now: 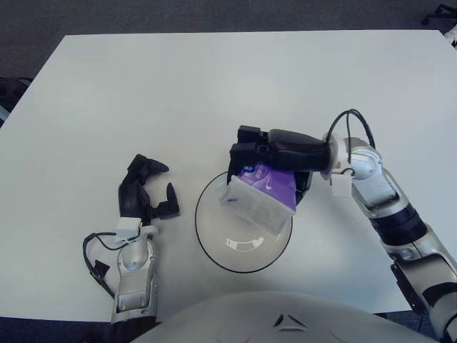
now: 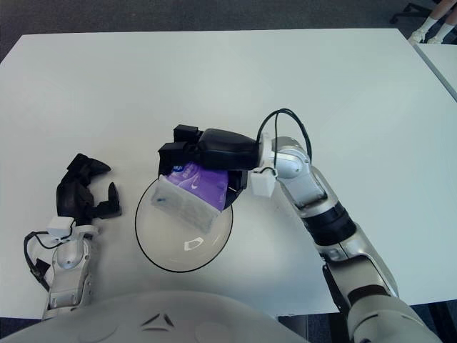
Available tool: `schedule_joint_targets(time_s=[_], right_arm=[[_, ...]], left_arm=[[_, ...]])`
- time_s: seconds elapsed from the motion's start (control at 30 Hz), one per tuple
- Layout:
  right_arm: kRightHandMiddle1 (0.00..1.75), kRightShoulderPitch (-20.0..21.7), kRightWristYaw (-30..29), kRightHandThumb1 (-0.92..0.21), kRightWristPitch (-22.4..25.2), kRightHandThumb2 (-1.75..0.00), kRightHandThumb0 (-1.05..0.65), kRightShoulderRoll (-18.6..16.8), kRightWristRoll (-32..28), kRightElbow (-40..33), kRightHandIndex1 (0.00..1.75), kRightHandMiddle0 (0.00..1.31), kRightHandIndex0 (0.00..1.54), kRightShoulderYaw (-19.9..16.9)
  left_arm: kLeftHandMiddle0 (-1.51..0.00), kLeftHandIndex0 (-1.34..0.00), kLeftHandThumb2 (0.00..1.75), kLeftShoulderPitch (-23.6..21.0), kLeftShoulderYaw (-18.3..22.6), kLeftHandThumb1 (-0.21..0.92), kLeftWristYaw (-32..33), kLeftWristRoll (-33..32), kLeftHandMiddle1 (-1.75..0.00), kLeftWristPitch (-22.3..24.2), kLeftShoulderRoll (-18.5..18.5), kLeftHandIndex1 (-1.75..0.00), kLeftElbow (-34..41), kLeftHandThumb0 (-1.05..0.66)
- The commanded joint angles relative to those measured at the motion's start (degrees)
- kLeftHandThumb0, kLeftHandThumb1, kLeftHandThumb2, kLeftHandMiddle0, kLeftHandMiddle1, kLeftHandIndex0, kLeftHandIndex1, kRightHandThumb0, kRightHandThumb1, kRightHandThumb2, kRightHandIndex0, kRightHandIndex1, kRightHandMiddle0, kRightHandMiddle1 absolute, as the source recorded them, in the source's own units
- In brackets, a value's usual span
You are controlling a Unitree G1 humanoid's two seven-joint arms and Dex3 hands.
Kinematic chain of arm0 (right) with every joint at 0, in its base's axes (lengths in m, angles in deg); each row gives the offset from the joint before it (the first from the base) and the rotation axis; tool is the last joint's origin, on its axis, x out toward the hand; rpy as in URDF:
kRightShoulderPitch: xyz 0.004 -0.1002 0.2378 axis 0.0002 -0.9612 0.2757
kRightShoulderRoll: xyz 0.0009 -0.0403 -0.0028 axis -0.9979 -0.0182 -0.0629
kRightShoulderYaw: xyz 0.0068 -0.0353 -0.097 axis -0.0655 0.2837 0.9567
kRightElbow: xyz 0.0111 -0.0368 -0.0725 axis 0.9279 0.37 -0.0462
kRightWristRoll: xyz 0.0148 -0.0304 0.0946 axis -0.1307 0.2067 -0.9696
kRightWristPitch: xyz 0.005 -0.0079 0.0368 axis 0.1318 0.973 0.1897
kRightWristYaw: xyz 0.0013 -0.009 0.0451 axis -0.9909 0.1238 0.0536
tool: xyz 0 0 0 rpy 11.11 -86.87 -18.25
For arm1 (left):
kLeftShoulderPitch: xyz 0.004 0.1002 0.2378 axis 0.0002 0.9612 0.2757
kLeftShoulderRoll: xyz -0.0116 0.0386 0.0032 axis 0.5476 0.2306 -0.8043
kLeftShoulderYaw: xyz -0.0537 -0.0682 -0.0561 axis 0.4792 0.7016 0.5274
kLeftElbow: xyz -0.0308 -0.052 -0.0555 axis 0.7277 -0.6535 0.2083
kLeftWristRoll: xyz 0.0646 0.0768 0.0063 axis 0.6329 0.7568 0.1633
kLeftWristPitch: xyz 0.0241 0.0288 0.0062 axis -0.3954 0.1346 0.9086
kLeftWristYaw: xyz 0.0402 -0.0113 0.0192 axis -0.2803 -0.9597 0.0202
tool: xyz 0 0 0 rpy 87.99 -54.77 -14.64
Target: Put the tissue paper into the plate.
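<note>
You have a white table [image 1: 143,86] filling most of the view. On it, directly in front of the robot, sits the round plate [image 1: 214,246] with its dark rim. Your right hand [image 1: 275,153] reaches in from the right and hangs over the plate's far edge, its fingers clamped on the tissue paper [image 1: 260,196], a purple and white pack. The pack tilts down to the left, inside the plate's rim; you cannot tell whether its lower end touches the bottom. Your left hand [image 1: 143,193] shows left of the plate, fingers loosely spread and holding nothing.
</note>
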Motion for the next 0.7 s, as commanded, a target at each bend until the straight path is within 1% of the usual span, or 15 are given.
schedule_joint_targets(time_s=[0.0,0.13,0.17,0.23,0.27,0.3,0.33,0.37,0.4,0.43,0.47,0.5,0.53,0.57,0.67], right_arm=[[1.75,1.47,-0.26,0.06,-4.79,-1.75,0.0,-0.03,1.25,1.37,1.74,0.67,0.89,0.53],[1.75,0.98,-0.48,0.06,-4.27,-1.75,0.0,-0.01,0.54,0.7,1.74,0.68,0.88,0.03],[1.75,0.55,-0.69,0.06,-3.0,-1.75,0.0,0.03,0.24,-0.1,1.74,0.68,0.88,-0.4],[1.69,-0.34,-1.34,0.01,-0.4,-1.67,0.0,-0.14,0.17,-1.43,1.74,0.66,0.85,-1.08],[1.63,-1.06,-1.86,-0.05,1.93,-1.58,0.0,-0.33,0.22,-2.49,1.74,0.65,0.8,-1.54],[1.62,-1.54,-2.19,-0.21,3.54,-1.38,-0.08,-0.46,0.28,-3.24,1.74,0.59,0.6,-1.82],[1.66,-1.97,-2.2,-0.37,5.43,-1.21,-0.19,-0.34,0.07,-4.22,1.74,0.51,0.38,-2.06],[1.56,-2.19,-2.14,-0.4,6.67,-1.15,-0.29,-0.2,-0.09,-4.92,1.61,0.4,0.31,-2.16],[1.41,-2.19,-1.77,-0.46,7.44,-1.05,-0.43,0.16,-0.39,-5.44,1.36,0.26,0.2,-2.23],[1.21,-2.18,-1.52,-0.52,8.04,-0.99,-0.51,0.41,-0.57,-5.86,1.11,0.21,0.16,-2.29],[0.74,-2.18,-1.35,-0.66,8.42,-0.83,-0.66,0.54,-0.65,-6.15,0.58,0.11,0.08,-2.32],[0.64,-2.07,-1.12,-0.69,8.53,-0.8,-0.69,0.72,-0.83,-6.21,0.47,0.08,0.06,-2.38],[0.46,-1.37,-0.7,-0.74,7.81,-0.74,-0.75,0.78,-1.28,-4.64,0.3,0.05,0.04,-2.41],[0.29,-0.85,-0.4,-0.79,7.27,-0.66,-0.81,0.83,-1.62,-3.48,0.19,0.03,0.03,-2.43],[0.12,0.24,0.76,-0.85,6.57,-0.57,-0.87,0.9,-3.0,-1.05,0.08,0.01,0.01,-2.28]], left_arm=[[-0.88,-0.69,1.7,2.25,-0.22,-0.04,-1.15,-1.32,-1.75,2.84,-0.35,-1.66,-3.63,-0.01],[-0.87,-0.68,1.69,2.33,-0.09,-0.03,-1.71,-2.0,-1.75,1.46,-0.12,-1.67,-4.13,-0.01],[-0.87,-0.68,1.69,2.42,-0.16,-0.03,-1.54,-1.69,-1.75,1.15,-0.03,-1.67,-4.18,-0.01],[-0.87,-0.67,1.69,2.58,-0.39,-0.03,-1.22,-0.98,-1.75,0.84,0.22,-1.67,-4.22,-0.01],[-0.87,-0.67,1.69,2.69,-0.58,-0.03,-1.21,-0.56,-1.75,0.7,0.47,-1.67,-4.21,-0.01],[-0.87,-0.68,1.7,2.75,-0.69,-0.03,-1.24,-0.34,-1.75,0.61,0.64,-1.68,-4.22,-0.01],[-0.87,-0.68,1.71,2.86,-0.8,-0.04,-1.37,-0.25,-1.75,0.68,0.77,-1.69,-4.09,-0.01],[-0.87,-0.68,1.71,2.92,-0.84,-0.04,-1.48,-0.25,-1.75,0.74,0.84,-1.69,-3.99,-0.01],[-0.87,-0.68,1.72,2.93,-0.85,-0.04,-1.51,-0.33,-1.75,1.16,0.81,-1.69,-3.77,-0.01],[-0.87,-0.68,1.71,2.92,-0.87,-0.04,-1.51,-0.39,-1.75,1.47,0.79,-1.69,-3.62,-0.01],[-0.85,-0.67,1.7,2.91,-0.89,-0.03,-1.49,-0.43,-1.75,1.65,0.79,-1.69,-3.54,-0.01],[-0.85,-0.67,1.7,2.9,-0.92,-0.02,-1.43,-0.46,-1.75,1.82,0.77,-1.69,-3.47,-0.01],[-0.84,-0.67,1.68,2.84,-0.93,-0.01,-1.32,-0.5,-1.75,1.93,0.72,-1.69,-3.45,-0.01],[-0.83,-0.66,1.66,2.8,-0.94,0.0,-1.23,-0.54,-1.75,2.01,0.68,-1.69,-3.44,-0.01],[-0.81,-0.65,1.64,2.68,-0.89,0.02,-0.97,-0.72,-1.75,2.21,0.41,-1.68,-3.43,-0.01]])
